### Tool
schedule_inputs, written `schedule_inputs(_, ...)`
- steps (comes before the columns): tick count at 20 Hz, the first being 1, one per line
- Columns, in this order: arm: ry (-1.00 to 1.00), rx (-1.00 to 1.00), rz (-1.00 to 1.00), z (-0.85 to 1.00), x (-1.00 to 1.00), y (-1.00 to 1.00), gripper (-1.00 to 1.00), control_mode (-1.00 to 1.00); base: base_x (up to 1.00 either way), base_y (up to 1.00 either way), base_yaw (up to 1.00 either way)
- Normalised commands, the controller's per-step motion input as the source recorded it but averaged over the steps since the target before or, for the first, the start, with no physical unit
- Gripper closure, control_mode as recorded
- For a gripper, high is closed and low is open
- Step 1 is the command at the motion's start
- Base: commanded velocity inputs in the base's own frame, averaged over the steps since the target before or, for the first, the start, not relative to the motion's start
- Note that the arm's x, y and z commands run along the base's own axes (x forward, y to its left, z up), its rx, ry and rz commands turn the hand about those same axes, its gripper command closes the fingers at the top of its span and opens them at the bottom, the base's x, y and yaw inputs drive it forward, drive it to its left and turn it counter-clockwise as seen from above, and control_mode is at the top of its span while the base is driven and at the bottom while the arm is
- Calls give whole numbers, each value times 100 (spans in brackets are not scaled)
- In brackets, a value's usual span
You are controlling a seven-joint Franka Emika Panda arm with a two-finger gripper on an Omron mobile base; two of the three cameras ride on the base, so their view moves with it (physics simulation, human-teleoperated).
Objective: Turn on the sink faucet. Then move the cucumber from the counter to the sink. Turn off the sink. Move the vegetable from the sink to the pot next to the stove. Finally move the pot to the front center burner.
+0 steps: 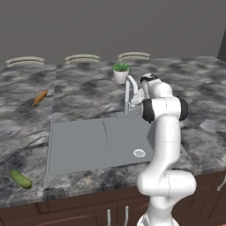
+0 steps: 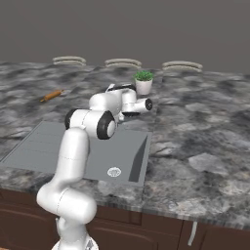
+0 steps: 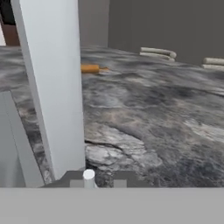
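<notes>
The slim silver sink faucet (image 1: 128, 90) stands behind the grey sink (image 1: 79, 145); in the hand view its column (image 3: 52, 87) rises close at the left. My gripper (image 1: 137, 98) is at the faucet's right side and shut. In the hand view the gripper (image 3: 98, 179) has the small pale lever tip (image 3: 89, 176) right at its fingertips; whether they clamp it I cannot tell. No water shows in the basin. The dark green cucumber (image 1: 20, 178) lies on the counter (image 1: 88, 88) at the front left. The pot, the stove and its burner are out of view.
A wooden rolling pin (image 1: 39, 97) lies on the counter left of the sink. A small potted plant (image 1: 121, 73) stands just behind the faucet. Several bar stools stand behind the counter. The round drain (image 1: 139, 153) sits at the basin's front right.
</notes>
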Motion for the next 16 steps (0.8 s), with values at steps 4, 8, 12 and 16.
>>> schedule_inputs(4,0,1,-19,-22,3,-53,100,-100,0,0,0)
schedule_inputs(8,0,3,-10,-29,6,-71,100,-100,0,0,0)
schedule_inputs(12,0,4,-4,-38,8,-78,100,-100,0,0,0)
schedule_inputs(16,0,3,-2,-46,3,-78,100,-100,0,0,0)
